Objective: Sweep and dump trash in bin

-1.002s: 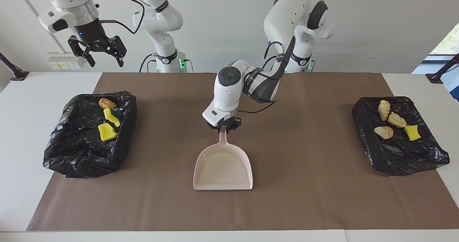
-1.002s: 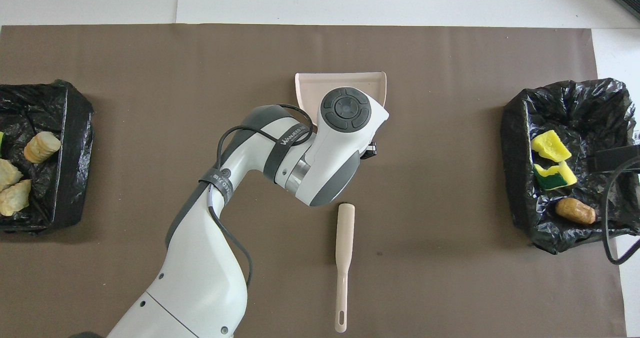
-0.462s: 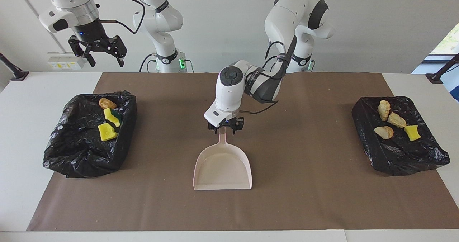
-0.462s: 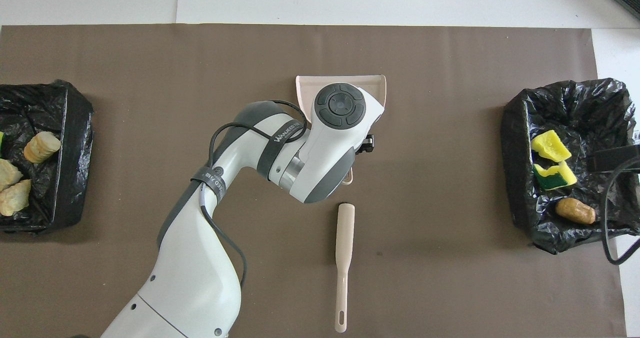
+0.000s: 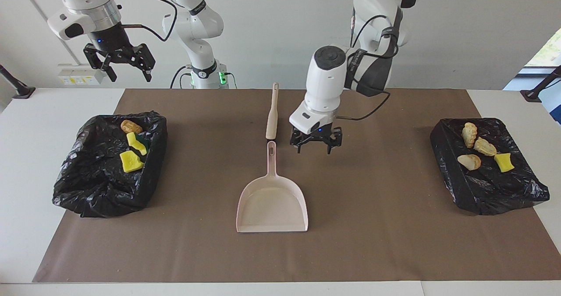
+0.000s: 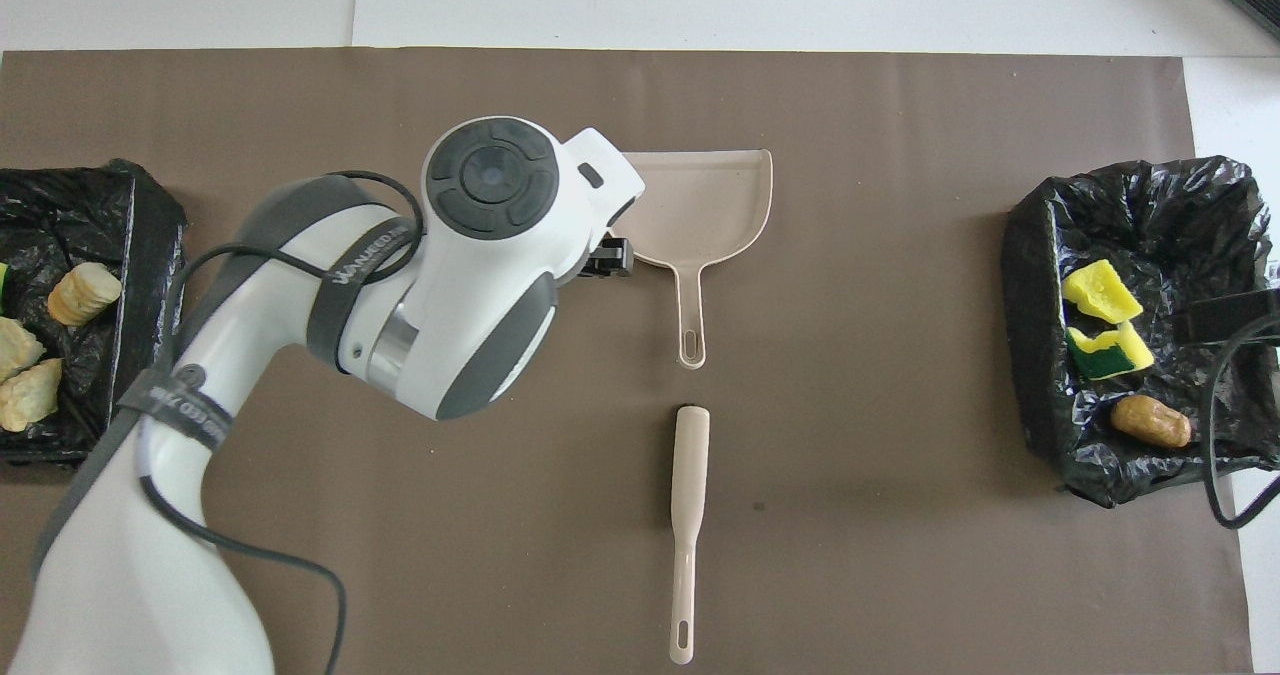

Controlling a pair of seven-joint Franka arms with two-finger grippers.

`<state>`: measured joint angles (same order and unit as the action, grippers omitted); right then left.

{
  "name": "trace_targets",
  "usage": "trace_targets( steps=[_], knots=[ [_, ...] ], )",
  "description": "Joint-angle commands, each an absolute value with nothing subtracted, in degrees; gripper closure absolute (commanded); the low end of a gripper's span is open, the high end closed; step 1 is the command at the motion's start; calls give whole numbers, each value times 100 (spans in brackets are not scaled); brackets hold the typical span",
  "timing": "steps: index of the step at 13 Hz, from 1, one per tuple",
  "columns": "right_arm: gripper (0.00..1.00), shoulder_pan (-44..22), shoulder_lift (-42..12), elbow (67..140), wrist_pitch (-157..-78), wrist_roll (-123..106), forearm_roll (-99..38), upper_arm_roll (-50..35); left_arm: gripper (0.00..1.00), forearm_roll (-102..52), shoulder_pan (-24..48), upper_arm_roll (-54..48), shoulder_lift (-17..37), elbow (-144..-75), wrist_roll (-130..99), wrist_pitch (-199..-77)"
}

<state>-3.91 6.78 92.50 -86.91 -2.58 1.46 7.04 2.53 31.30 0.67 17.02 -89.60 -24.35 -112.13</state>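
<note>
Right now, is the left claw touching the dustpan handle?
Apart. In the facing view the left claw hangs open above the brown mat, toward the left arm's end from the dustpan handle, with bare mat showing between them.

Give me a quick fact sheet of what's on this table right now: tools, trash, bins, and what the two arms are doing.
dustpan: empty, flat on the brown mat
brush: lying nearer the robots than the dustpan, in line with its handle
bins: two, lined with black bags, one at each end
bin at right arm's end: two yellow sponge bits, one orange-brown lump
bin at left arm's end: three tan foam chunks, one yellow sponge piece
left gripper: open, holding nothing, over the mat beside the dustpan handle
right gripper: open, waiting, raised
</note>
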Motion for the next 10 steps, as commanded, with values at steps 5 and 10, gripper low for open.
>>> trace_targets(
  steps=[5,10],
  knots=[
    [0,-378,703,9255,-8719,-211,184,686,0,334,1601,17,168,-9651,-336,-10600],
    [0,-378,703,9255,-8719,-211,176,686,0,273,661,53,0,-8809,717,-9829]
  ],
)
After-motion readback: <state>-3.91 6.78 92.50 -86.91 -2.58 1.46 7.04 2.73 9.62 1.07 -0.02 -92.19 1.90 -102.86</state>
